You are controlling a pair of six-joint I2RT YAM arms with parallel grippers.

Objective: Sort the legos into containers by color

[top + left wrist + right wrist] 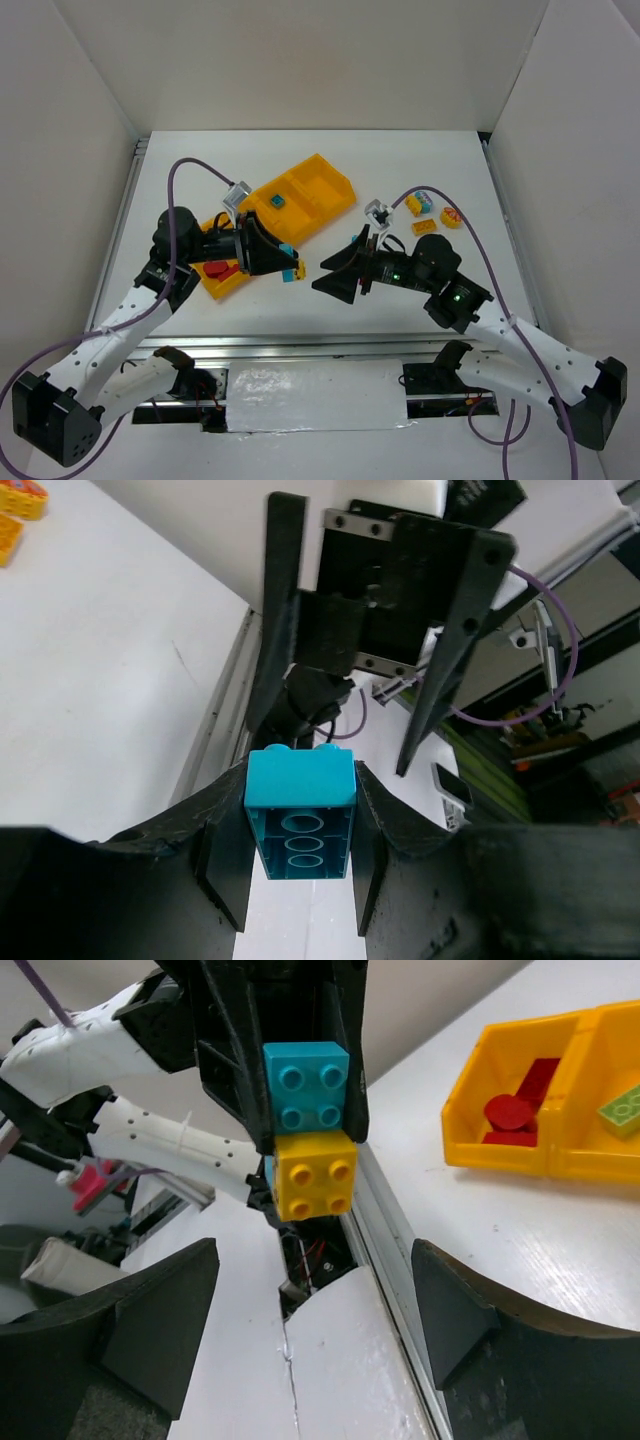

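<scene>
Left tool clamped on teal brick | right tool apart, brick ahead, untouched

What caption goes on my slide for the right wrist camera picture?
The left gripper holds a teal-blue plastic brick joined to an orange-yellow plastic brick.

Right gripper close before left gripper

i'm looking down on a white tabletop boxed in by plain white panels: a back wall, a left wall and a right wall. an aluminium rail runs along the near edge, with a shiny taped patch below it. the light is even and the shadows are soft.
</scene>
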